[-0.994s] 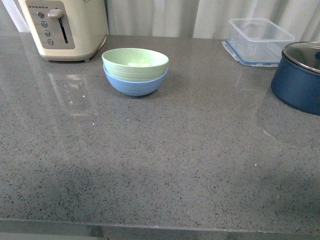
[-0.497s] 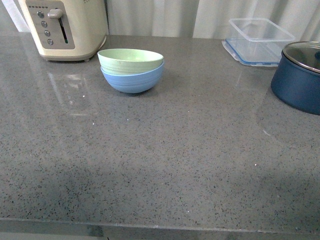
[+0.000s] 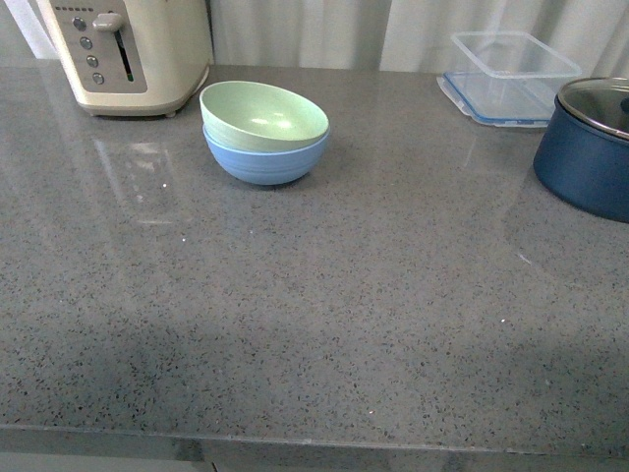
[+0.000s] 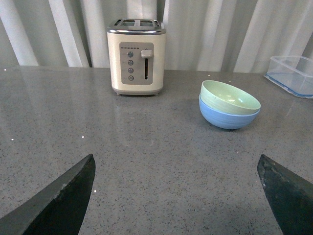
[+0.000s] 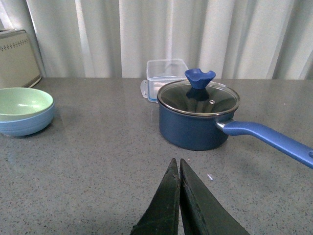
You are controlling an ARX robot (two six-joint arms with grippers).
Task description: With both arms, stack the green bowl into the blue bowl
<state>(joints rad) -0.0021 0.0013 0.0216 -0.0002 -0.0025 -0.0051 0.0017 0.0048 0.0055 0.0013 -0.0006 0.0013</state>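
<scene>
We see the green bowl [image 3: 264, 116] already sitting inside the blue bowl [image 3: 265, 162], near the toaster [image 3: 128, 54] at the back left of the counter [image 3: 314, 324]. It does not sit level: in the front view its rim tips, higher on the toaster side. We judge the stacking all but done, and what remains is to leave the pair settled.

Our left gripper [image 4: 181, 196] is spread wide, its fingers at either edge of its wrist view, holding nothing and well back from the bowls. Our right gripper [image 5: 179, 196] is closed tight, finger against finger, with nothing between them, out by the pot [image 5: 195, 122].

To finish well, we would keep both arms clear of the stack and avoid nudging it. If the tilt persists, a light press on the high side of the green rim should seat it, with the blue bowl steadied.

Counted: one green bowl, one blue bowl, one toaster, one lidded pot, one clear container [image 3: 511, 74], two grippers.
</scene>
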